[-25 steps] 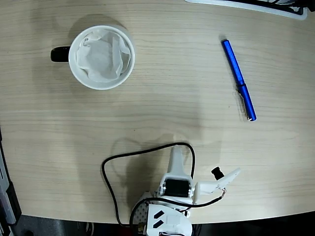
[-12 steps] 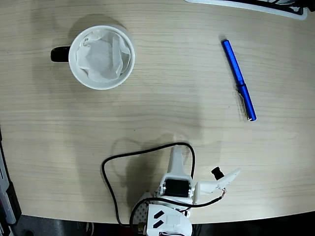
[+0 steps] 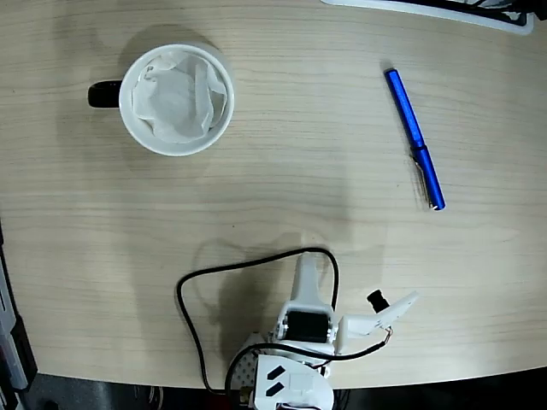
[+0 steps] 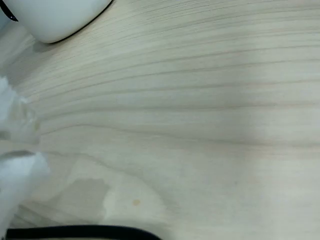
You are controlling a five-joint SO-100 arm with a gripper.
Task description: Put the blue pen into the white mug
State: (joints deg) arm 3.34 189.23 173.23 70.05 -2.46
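Pen (image 3: 414,140): flat on table (image 3: 273,213), 2 o'clock in fixed view, untouched.
Mug (image 3: 177,99): 10 o'clock, well apart from pen; paper inside.
Gripper (image 3: 350,295): 6 o'clock by table edge, fingers almost closed, holding nothing.
Change: none over last second; arm parked.
Meaning: reach for pen not begun.

No change is seen between the earlier fixed-view pictures and now. No shift is shown by the blue pen (image 3: 414,128) near the bench's right edge, by the white mug (image 3: 176,99) toward its upper left corner, or by the gripper (image 3: 350,301) at its lower edge.
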